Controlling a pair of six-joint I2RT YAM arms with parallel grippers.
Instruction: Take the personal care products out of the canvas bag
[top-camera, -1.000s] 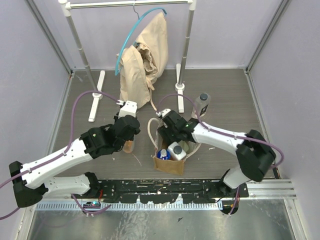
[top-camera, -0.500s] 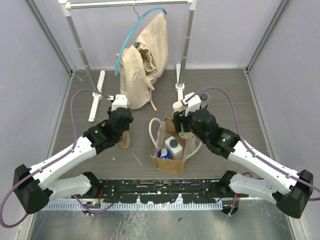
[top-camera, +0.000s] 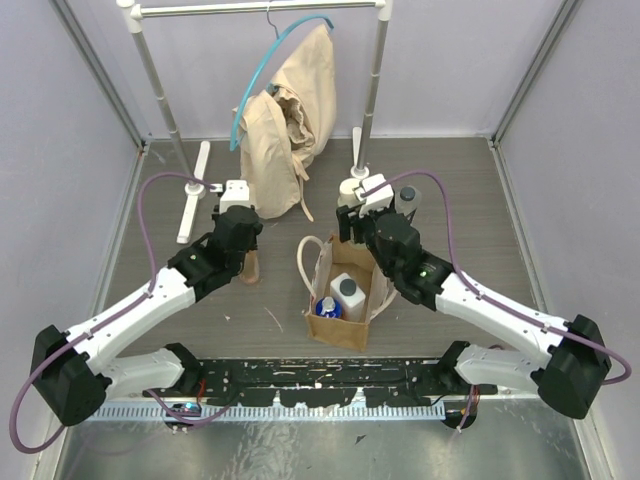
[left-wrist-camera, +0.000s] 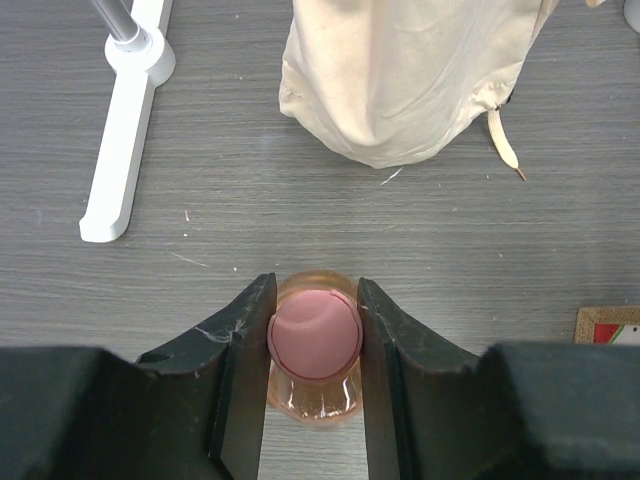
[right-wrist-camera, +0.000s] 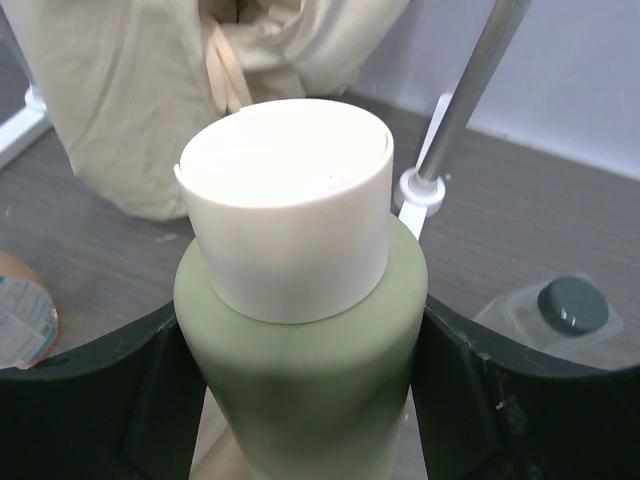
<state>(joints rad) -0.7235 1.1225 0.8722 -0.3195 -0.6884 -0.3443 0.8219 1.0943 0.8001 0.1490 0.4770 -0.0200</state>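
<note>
The canvas bag (top-camera: 338, 325) stands open at the table's middle front, with a white bottle (top-camera: 348, 292) and a blue-and-white bottle (top-camera: 326, 308) inside. My right gripper (top-camera: 355, 215) (right-wrist-camera: 300, 380) is shut on the olive-green bottle (right-wrist-camera: 300, 370) with a cream cap (top-camera: 350, 189), held behind the bag's far edge. My left gripper (top-camera: 250, 260) (left-wrist-camera: 315, 290) is shut on the upright amber bottle with a pink cap (left-wrist-camera: 315, 335) (top-camera: 252, 270), left of the bag, at or just above the tabletop. A clear bottle with a dark cap (top-camera: 407, 197) (right-wrist-camera: 570, 305) stands on the table right of my right gripper.
A white clothes rack (top-camera: 190, 190) spans the back, and its right foot (top-camera: 360, 165) is close behind my right gripper. A beige cloth bag (top-camera: 285, 125) (left-wrist-camera: 410, 80) hangs from it down to the table. Walls close in both sides.
My right gripper has lifted the olive-green bottle out of the bag and carried it toward the back. My left gripper has moved the amber bottle a little farther back.
</note>
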